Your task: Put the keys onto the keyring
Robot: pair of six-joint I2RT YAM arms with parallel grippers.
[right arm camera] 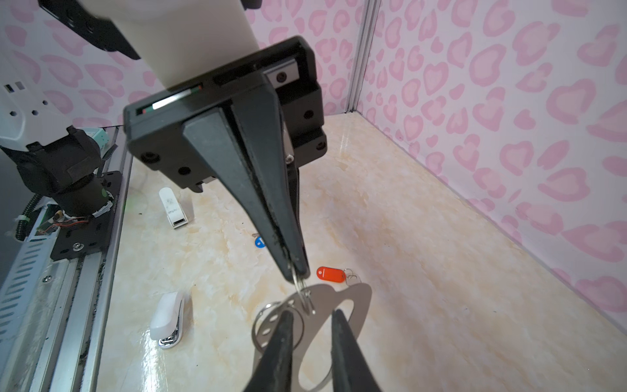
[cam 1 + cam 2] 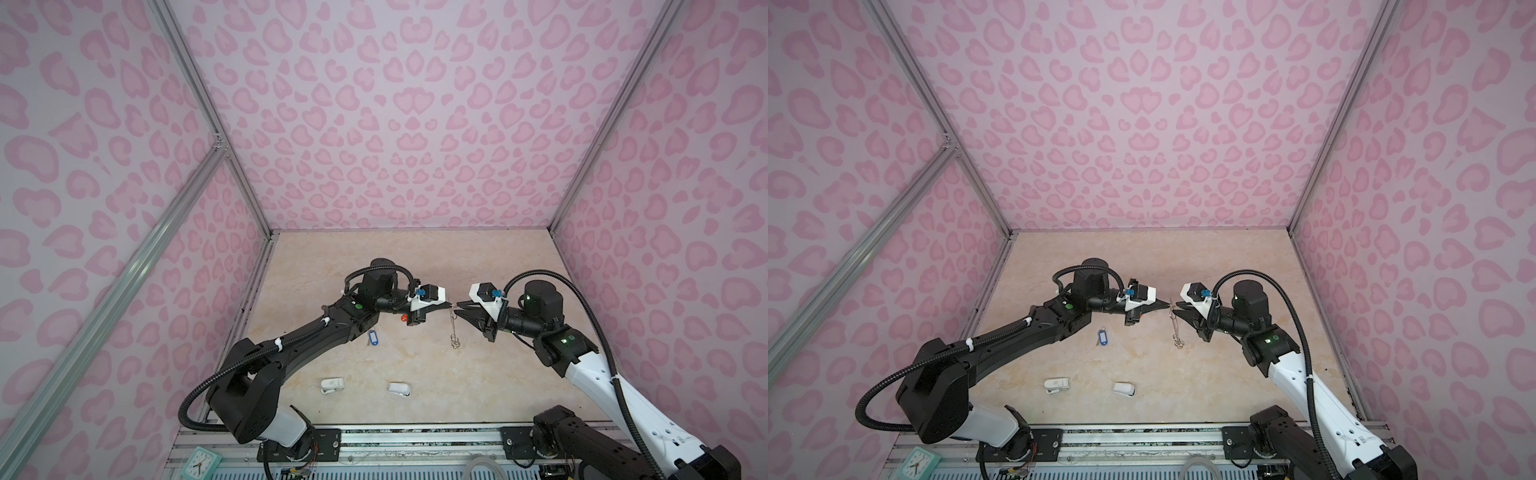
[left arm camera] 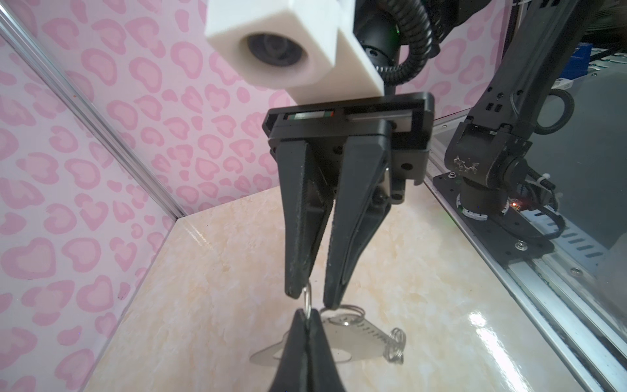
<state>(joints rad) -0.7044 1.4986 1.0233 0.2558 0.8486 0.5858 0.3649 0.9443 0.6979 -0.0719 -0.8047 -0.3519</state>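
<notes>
The keyring [image 2: 454, 332] [image 1: 353, 298], a flat grey plate with a long slot and small wire rings, hangs above the table. My left gripper [image 2: 451, 306] [image 3: 307, 317] is shut on one of its wire rings [image 3: 307, 300]. My right gripper [image 2: 458, 309] [image 1: 314, 315] faces it tip to tip with jaws apart. That ring stands between its fingertips in the left wrist view. The key with the red tag [image 1: 330, 274] [image 2: 404, 318] lies on the table under the left gripper. The key with the blue tag [image 2: 372, 336] [image 2: 1101, 336] lies nearer the front.
Two small white plastic objects [image 2: 332, 384] [image 2: 400, 388] lie near the table's front edge. Pink patterned walls close in the left, back and right sides. The arm bases and a metal rail [image 2: 415, 436] run along the front, with a small clock [image 2: 201, 461] at the front left.
</notes>
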